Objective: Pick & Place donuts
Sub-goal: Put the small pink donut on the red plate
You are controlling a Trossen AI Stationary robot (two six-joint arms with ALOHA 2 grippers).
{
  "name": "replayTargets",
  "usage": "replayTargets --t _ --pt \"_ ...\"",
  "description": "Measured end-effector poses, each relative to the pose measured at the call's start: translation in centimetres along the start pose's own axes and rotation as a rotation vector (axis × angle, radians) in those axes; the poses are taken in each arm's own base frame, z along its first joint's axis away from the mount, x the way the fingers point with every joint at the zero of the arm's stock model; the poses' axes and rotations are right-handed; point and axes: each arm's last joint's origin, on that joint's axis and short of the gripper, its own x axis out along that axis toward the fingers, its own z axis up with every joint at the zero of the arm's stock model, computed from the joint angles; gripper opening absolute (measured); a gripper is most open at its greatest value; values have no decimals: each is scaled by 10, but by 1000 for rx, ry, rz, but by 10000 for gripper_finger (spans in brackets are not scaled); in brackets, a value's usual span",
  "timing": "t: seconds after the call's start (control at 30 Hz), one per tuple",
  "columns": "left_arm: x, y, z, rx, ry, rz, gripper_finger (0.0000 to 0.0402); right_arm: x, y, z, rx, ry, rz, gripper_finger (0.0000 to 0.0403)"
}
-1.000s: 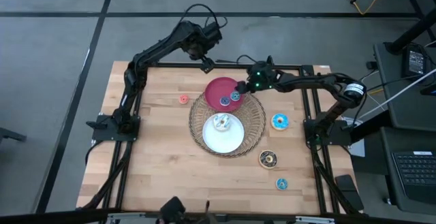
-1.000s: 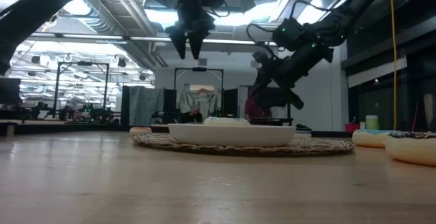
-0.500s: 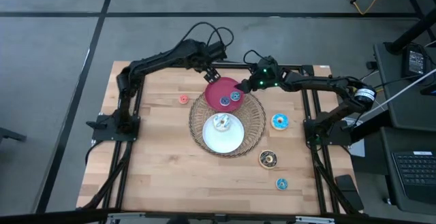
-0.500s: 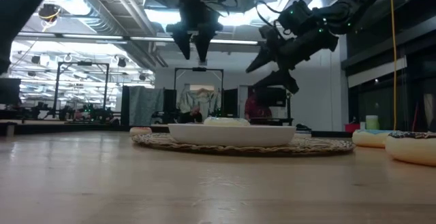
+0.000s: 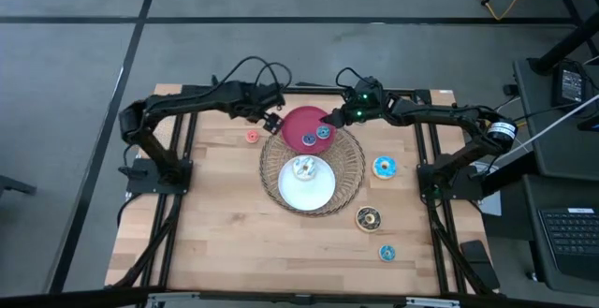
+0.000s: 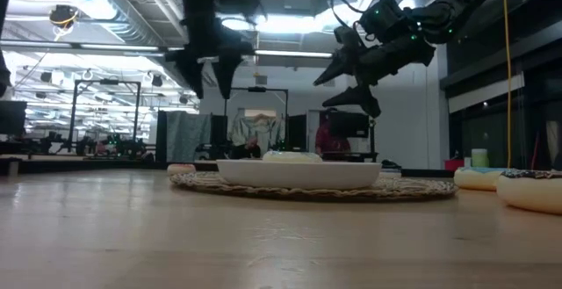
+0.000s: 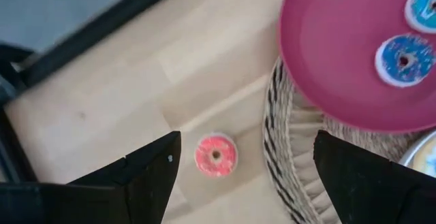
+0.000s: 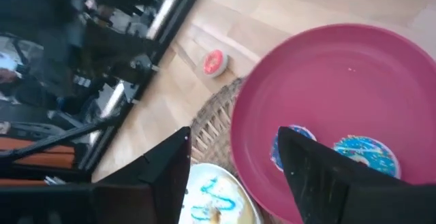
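Observation:
The orange-pink donut (image 5: 251,137) lies flat on the bare wood left of the wicker tray (image 5: 348,171); it also shows in the left wrist view (image 7: 215,154). My left gripper (image 5: 271,119) hangs open in the air just right of and above it (image 7: 245,176), touching nothing. Two blue donuts (image 5: 309,139) (image 5: 323,132) lie on the red plate (image 5: 298,121). My right gripper (image 5: 332,118) is open and raised over the plate's far right rim (image 8: 238,176). A white-sprinkled donut (image 5: 303,167) sits on the white plate (image 5: 309,194).
The red plate rests tilted on the wicker tray's far rim, and the white plate sits in the tray's middle. A blue donut (image 5: 384,167), a dark brown donut (image 5: 368,218) and a small blue donut (image 5: 387,252) lie on the wood to the right. Bare wood lies left and near.
My left gripper has swung from beyond the table's far edge toward the near left and down, ending beside the orange-pink donut. My right gripper has risen a little above the red plate's rim. No donut has moved.

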Motion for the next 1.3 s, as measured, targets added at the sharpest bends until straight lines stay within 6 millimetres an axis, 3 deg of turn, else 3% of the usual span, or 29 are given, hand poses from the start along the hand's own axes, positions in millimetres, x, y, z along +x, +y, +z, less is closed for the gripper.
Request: replayTargets --t 0.6,0.9,1.3 --pt "44 51 -43 -234 73 -160 322 0 2 2 -24 -18 18 220" --pt "65 65 -59 -337 59 -287 322 0 2 2 -39 -18 17 220" --pt "95 79 -81 -448 81 -334 322 0 2 2 -39 -18 17 220"
